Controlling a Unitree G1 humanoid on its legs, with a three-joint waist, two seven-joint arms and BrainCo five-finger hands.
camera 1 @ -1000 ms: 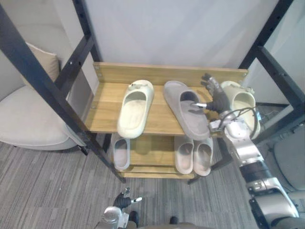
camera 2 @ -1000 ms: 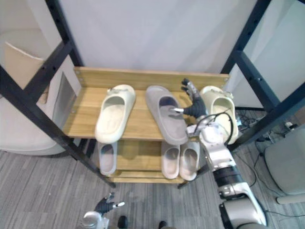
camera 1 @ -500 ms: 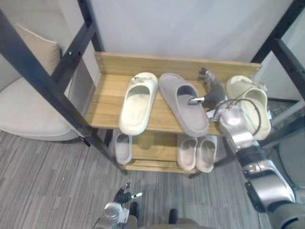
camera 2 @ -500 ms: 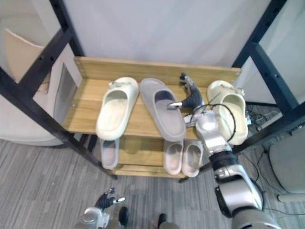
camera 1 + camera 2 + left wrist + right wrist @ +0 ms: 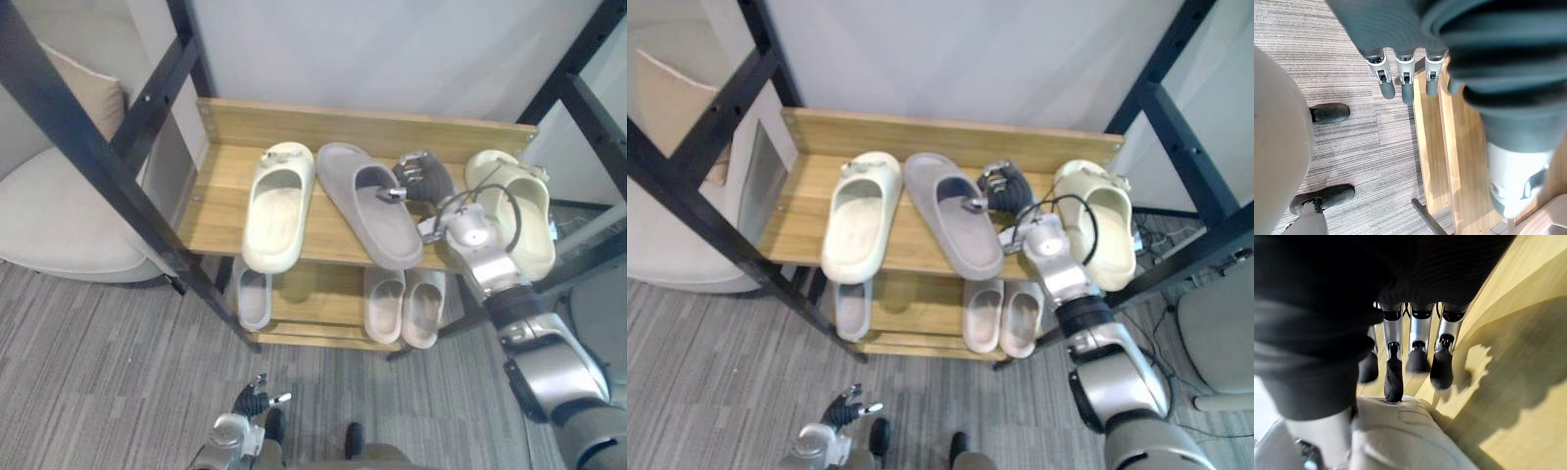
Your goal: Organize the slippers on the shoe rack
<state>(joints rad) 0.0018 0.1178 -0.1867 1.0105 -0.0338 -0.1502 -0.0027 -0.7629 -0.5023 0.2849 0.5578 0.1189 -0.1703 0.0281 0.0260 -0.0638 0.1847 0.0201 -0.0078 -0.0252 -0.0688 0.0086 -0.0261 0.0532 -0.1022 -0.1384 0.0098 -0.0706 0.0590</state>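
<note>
The right hand is on the top shelf of the wooden shoe rack, at the right side of the grey slipper. Its fingers are curled down against the outer edge of this slipper, and the thumb reaches over the strap toward the opening, so the hand pinches the slipper's side. In the right wrist view the dark fingertips stand at the border between the slipper and the wood, and one tip touches the slipper.

The grey slipper lies flat in the middle of the top shelf, slightly turned. The left cream slipper lies just beside it, nearly touching. The right cream slipper lies at the right end of the same shelf, on the other side of the right arm. This makes three slippers on top: two cream and one grey.

On the lower shelf there are three more. The lower grey slipper lies alone at the left, and two pale slippers lie side by side at the right.

The left cream slipper has a small emblem on its strap, too small to read.

The left hand hangs low over the grey carpet in front of the rack, with its fingers straight and relaxed, holding nothing.
</note>
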